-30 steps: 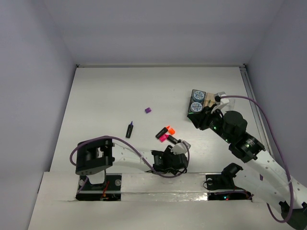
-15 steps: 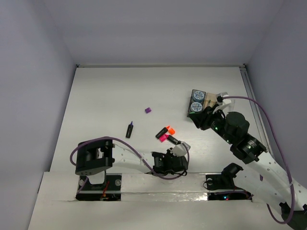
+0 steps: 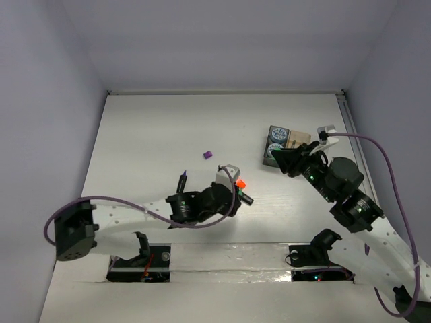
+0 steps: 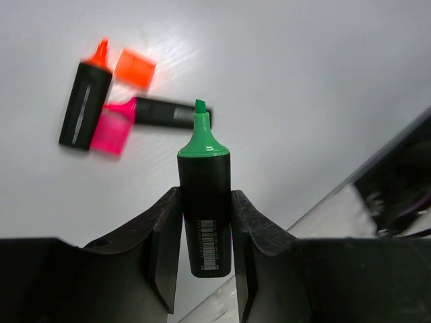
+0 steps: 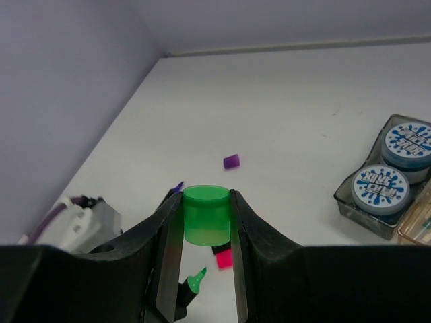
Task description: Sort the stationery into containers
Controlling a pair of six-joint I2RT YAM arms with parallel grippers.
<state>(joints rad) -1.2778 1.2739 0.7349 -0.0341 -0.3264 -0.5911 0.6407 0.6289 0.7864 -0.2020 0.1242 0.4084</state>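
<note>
My left gripper [image 4: 205,202] is shut on an uncapped green highlighter [image 4: 204,168], held above the table with its tip pointing away. Below it lie an uncapped orange marker [image 4: 85,101], a loose orange cap [image 4: 135,68], an uncapped pink marker and a loose pink cap. My right gripper [image 5: 206,202] is shut on a green cap [image 5: 206,215]. In the top view the left gripper [image 3: 229,192] hovers by the orange cap [image 3: 240,182], and the right gripper [image 3: 284,157] is just in front of the dark grey holder [image 3: 269,159], which holds two round blue-and-white pieces [image 3: 278,133].
A purple cap [image 3: 208,154] lies loose mid-table, and an uncapped purple marker [image 3: 182,182] lies left of the left gripper. The clear box with a tan insert [image 3: 297,140] stands beside the holder. The right arm's cable [image 3: 377,145] arcs along the table's right edge.
The left gripper closed on the green highlighter and lifted it, moving left and away from the table's near edge as the arm swung out. The right gripper, still holding the green cap, shifted slightly.
</note>
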